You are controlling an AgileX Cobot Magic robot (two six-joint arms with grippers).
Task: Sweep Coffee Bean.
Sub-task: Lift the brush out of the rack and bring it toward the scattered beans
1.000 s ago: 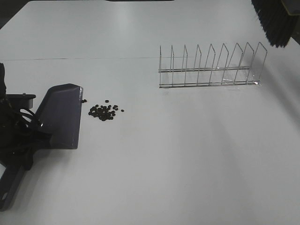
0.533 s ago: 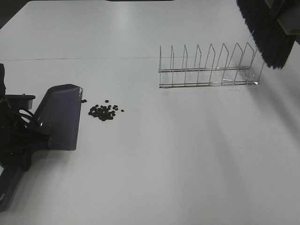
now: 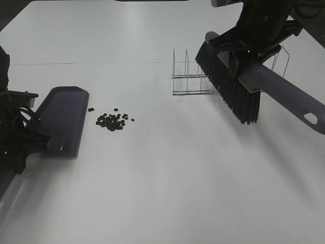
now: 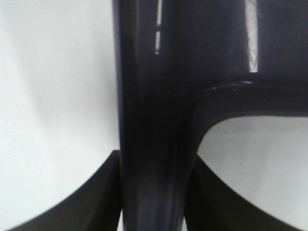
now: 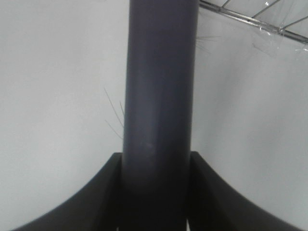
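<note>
Sweeping too fast, we could scatter the beans, heaped on the worktop just beside the dustpan lip, or flick them past it. The brush might also snag the rack near it. Our left end effector is clamped tight on the dustpan handle, and our right end effector on the brush handle.

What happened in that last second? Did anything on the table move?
The brush, held in the right gripper, swung in from the far right corner toward the middle and now hides part of the wire rack. The dustpan, in the left gripper, shifted slightly. The coffee beans and rack stayed put; both grips stayed shut.
</note>
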